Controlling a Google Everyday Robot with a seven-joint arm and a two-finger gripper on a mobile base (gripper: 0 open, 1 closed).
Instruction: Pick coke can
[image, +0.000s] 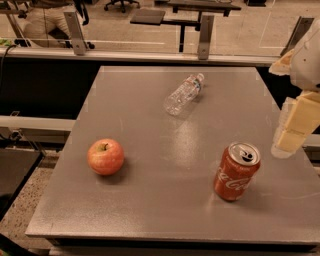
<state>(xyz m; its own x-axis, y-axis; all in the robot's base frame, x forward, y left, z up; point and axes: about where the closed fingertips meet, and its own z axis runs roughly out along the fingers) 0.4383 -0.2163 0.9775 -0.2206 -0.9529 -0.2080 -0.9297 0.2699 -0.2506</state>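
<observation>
The coke can is red with white script and a silver top. It stands upright on the grey table, toward the front right. My gripper is at the right edge of the view, above the table's right side. It is to the right of the can and slightly behind it, apart from it and holding nothing that I can see.
A red apple sits on the table at the front left. A clear plastic bottle lies on its side toward the back middle. A railing with posts runs behind the table. A darker surface is at the left.
</observation>
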